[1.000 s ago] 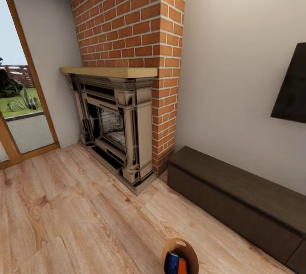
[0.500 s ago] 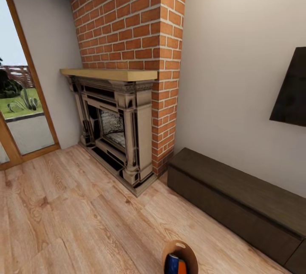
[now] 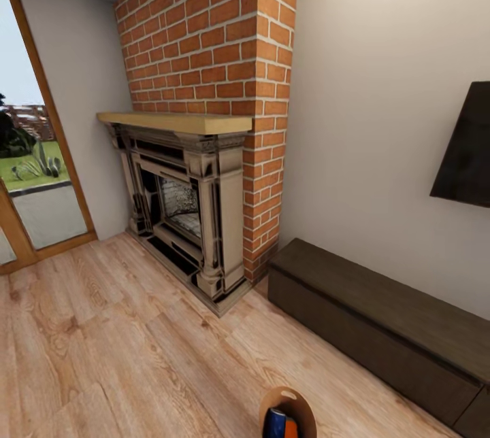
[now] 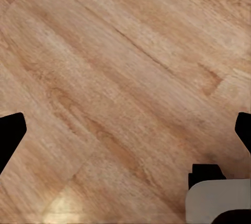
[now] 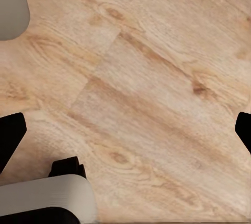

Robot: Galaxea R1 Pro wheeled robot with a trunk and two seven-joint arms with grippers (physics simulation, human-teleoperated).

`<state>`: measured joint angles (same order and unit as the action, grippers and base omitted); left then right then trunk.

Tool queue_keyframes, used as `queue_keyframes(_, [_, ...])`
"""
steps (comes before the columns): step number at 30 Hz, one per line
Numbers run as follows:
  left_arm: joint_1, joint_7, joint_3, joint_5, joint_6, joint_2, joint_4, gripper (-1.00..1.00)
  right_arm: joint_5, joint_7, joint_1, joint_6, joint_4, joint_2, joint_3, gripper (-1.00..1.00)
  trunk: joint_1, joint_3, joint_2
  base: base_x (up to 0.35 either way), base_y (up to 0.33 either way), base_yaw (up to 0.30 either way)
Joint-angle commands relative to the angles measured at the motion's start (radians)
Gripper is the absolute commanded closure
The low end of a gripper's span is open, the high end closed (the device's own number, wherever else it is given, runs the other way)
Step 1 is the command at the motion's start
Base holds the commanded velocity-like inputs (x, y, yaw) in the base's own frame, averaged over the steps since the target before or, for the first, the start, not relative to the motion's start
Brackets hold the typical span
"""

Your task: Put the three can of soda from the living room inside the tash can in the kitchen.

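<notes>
Room: living room, brick fireplace (image 3: pixel 197 200) ahead.
Pail: tash can (image 3: pixel 289 402) with cans (image 3: pixel 275 424) inside, below both end effectors.
End effectors: both spread, empty, over floor (image 4: pixel 120 78).
Advice: turn slowly toward kitchen, keeping pail upright.

Even, bright daylight enters from the glass door (image 3: pixel 34 152); renders slightly soft, shadows faint, wide-angle stretch at edges.

Fireplace (image 3: pixel 184 200), dark bench (image 3: pixel 381 322), perhaps television (image 3: pixel 466 145)

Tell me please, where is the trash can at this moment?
In the head view the trash can is at the bottom edge, right of centre, above the wood floor, with the dark bench to its right.
</notes>
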<state>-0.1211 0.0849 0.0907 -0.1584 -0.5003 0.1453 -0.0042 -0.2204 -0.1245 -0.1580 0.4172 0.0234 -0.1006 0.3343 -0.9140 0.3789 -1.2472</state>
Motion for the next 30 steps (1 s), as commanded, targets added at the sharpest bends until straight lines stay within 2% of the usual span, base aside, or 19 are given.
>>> queue_keyframes(1, [0.0,-0.001,0.0,0.0,0.048,0.0,0.0,-1.0,0.0,0.0,0.0,0.0,0.001,0.003,0.0,-1.0,0.004,-0.003,0.007,0.0,0.0,0.0])
queue_keyframes(2, [0.0,-0.001,0.0,0.001,0.105,0.0,-0.002,-1.0,0.001,0.0,0.0,0.0,0.002,0.004,0.001,-1.0,0.008,-0.006,0.014,0.0,0.0,0.0])
queue_keyframes(4, [0.0,-0.002,0.0,0.002,0.153,0.0,-0.004,-1.0,0.001,0.0,0.0,0.0,0.003,0.005,0.001,-1.0,0.015,-0.013,0.028,0.0,0.0,0.0])
queue_keyframes(9, [0.0,-0.004,0.0,0.002,0.214,0.0,-0.005,-1.0,0.001,0.0,0.0,0.0,0.005,0.002,0.001,-1.0,0.035,-0.028,0.063,0.0,0.0,0.0])
queue_keyframes(22, [0.0,-0.019,-0.001,0.002,0.248,0.0,-0.003,-1.0,0.002,-0.001,0.0,-0.001,0.014,-0.001,0.002,-1.0,0.084,-0.069,0.154,0.0,0.0,0.0])
queue_keyframes(30, [0.0,-0.023,-0.002,0.002,0.246,0.001,-0.004,-1.0,0.001,0.0,0.003,-0.002,0.015,0.001,0.002,-1.0,0.115,-0.094,0.21,0.0,0.0,0.0])
